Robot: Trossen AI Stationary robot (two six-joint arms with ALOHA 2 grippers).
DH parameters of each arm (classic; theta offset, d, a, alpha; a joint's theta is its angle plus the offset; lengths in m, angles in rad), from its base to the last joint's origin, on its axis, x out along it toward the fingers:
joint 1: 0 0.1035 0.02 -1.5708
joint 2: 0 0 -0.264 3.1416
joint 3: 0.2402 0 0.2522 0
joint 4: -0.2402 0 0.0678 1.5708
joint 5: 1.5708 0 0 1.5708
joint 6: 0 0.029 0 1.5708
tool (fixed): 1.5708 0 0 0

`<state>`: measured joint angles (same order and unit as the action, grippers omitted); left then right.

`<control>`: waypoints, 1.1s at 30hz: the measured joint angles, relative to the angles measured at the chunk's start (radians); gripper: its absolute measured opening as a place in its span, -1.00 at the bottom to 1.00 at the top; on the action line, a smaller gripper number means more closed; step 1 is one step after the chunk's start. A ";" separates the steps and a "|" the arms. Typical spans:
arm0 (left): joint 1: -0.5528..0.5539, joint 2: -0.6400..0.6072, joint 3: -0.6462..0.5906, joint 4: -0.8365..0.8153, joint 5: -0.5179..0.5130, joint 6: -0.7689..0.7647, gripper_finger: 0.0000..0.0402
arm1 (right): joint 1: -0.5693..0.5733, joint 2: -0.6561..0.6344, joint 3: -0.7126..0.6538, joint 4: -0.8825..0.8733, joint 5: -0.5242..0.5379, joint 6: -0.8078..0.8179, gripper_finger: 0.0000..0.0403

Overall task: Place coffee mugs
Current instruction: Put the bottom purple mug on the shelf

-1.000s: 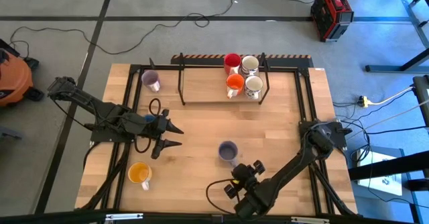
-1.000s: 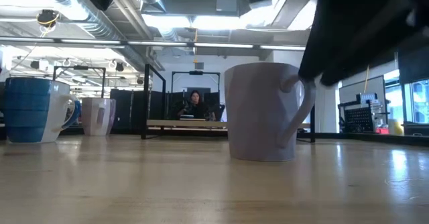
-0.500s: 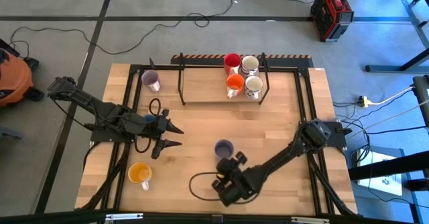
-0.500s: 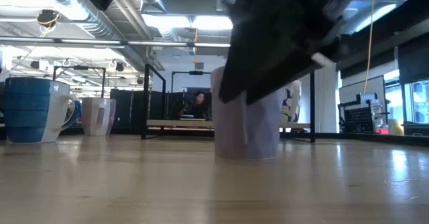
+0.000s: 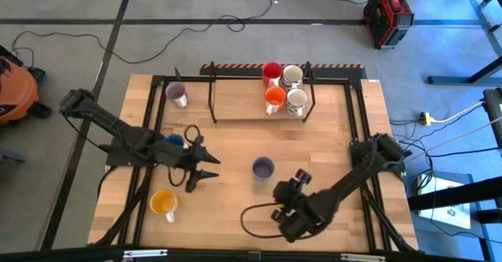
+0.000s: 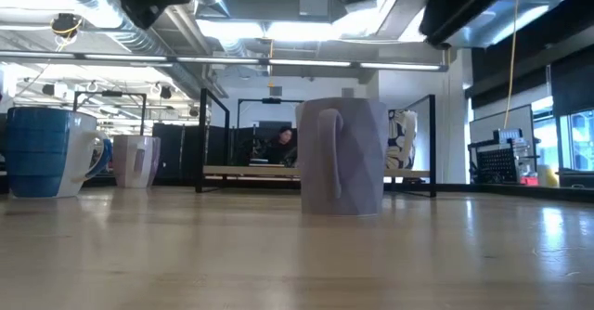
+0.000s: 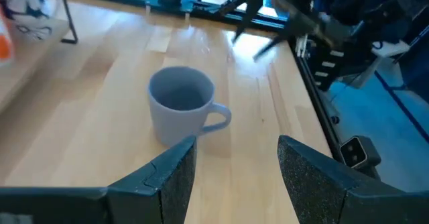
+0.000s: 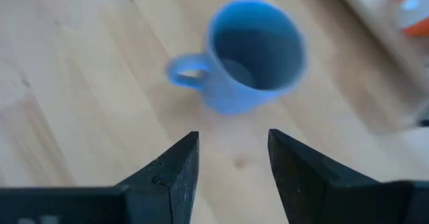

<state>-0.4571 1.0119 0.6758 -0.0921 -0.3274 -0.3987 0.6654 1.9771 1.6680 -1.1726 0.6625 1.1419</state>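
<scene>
**High view.** The rack stands at the far edge of the counter. On its right end are four coffee mugs: red, white, orange and a second white one. Just left of the rack sits a lilac mug. Well in front of the rack, near the counter's middle, stands another lilac mug, upright and alone. In front of the rack and to its left, the left hand has its fingers spread and holds nothing. The blue mug shows beside that arm, and the yellow-orange mug is farther forward. The right hand is farther from the rack than the middle lilac mug and clear of it.

**Low view.** The middle lilac mug rests on the counter with nothing touching it. The blue mug and a pale mug stand off to the left. A person sits in the room beyond.

**Left wrist view.** The left hand is parted and empty, and the lilac mug is ahead of it, apart from both fingers.

**Right wrist view.** The right hand is also spread and empty, and the mug lies beyond its tips, untouched.
</scene>
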 joint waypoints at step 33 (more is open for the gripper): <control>-0.073 0.936 0.481 0.146 -0.478 -0.433 0.02 | 0.356 -0.039 -0.264 -0.180 -0.001 0.707 -0.17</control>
<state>-0.5305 1.9481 1.1568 0.0541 -0.8053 -0.8321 1.0214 1.9381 1.4044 -1.3531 0.6618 1.8486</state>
